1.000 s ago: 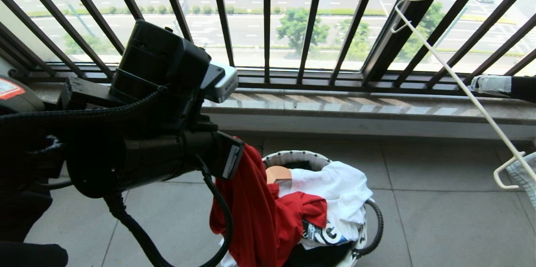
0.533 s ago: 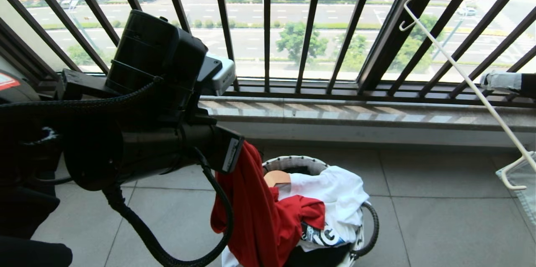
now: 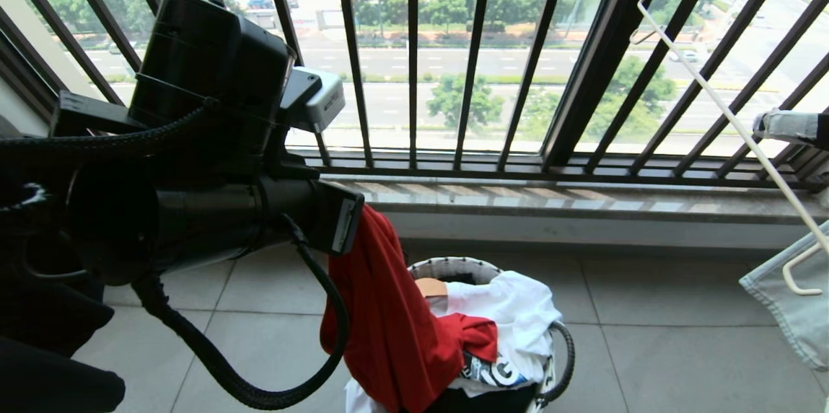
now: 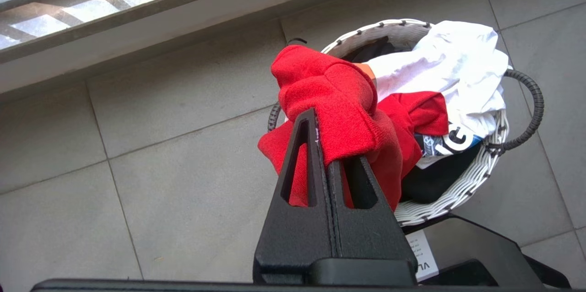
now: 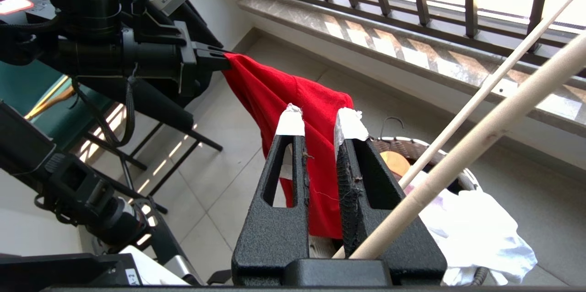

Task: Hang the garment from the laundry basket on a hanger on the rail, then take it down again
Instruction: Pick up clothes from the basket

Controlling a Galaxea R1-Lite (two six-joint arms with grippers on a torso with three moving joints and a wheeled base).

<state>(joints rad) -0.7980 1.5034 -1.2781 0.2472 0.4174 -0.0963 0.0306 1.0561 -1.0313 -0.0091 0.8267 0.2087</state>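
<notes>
Red fabric of the garment [image 4: 341, 104] was pinched between the pressed-together fingers of the left claw [image 4: 327, 145], nearest the robot on its left side. From that grip the shirt hung down in a long fold, its lower part trailing over the near rim and into the laundry basket [image 3: 453, 267] on the tiled floor [image 3: 680, 348]. Part of the red cloth lay bunched inside the basket against a white garment [image 3: 511, 309], with a dark piece bearing pale lettering [image 3: 492, 371] just below it. One black looped handle [image 3: 565, 361] curved out from the basket's right side.

On the robot's right, the right claw [image 5: 320, 120] held the hanger [image 3: 712, 99], the thin white wire shape standing tilted before the window; in the right wrist view its pale rods ran slantwise past the taped fingertips [image 5: 350, 125], which stood a narrow gap apart, and the grip point itself lay hidden behind the finger bases. A light-blue cloth [image 3: 787, 309] showed behind the hanger's lower end.

Beyond the basket ran a stone sill [image 3: 550, 199], and behind that the dark barred window railing [image 3: 473, 57], with a road and trees outside.
</notes>
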